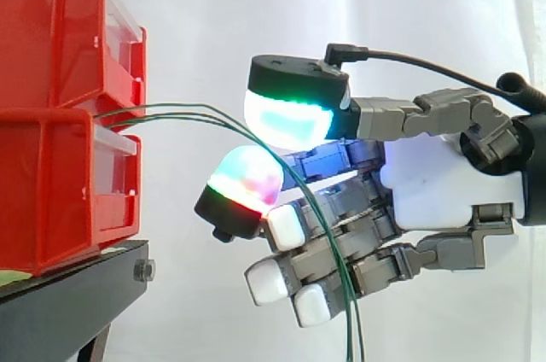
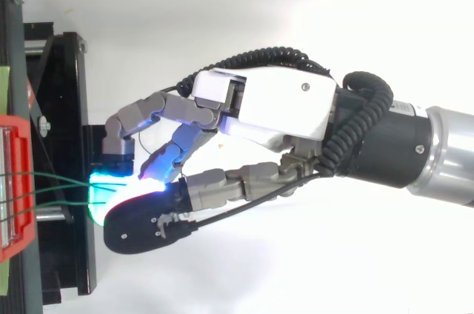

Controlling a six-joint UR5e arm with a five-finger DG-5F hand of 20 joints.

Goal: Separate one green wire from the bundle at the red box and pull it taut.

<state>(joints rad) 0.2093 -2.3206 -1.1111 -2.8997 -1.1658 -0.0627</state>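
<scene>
Close by the red bins [image 1: 60, 123], hand [image 1: 435, 183] beside three slack green wires [image 1: 183, 107], hold on them impossible to tell.

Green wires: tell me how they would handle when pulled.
The green wires are probably floppy: they arc out from the red bins and droop past the hand. Thin, so likely light and apt to slip.
</scene>
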